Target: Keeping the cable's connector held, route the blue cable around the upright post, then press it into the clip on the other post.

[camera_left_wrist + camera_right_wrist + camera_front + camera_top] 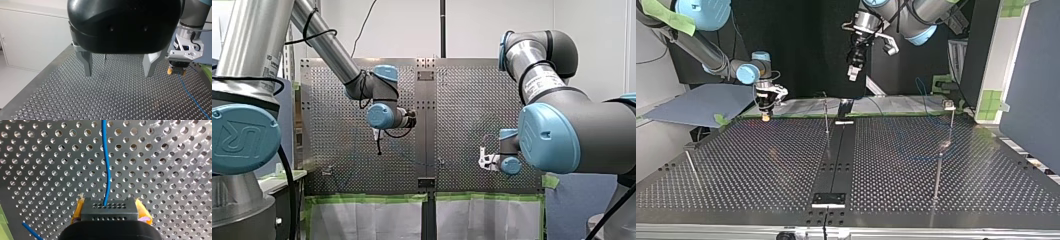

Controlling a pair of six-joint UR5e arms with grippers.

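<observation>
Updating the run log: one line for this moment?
right gripper: shut on black perforated connector | thin blue cable: leads ahead from connector | left gripper: open, empty

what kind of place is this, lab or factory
Probably a robotics lab test cell: my left arm and my right arm reach over a perforated table with thin upright posts, a blue cable trails across it, and green tape edges the sheeting.
</observation>
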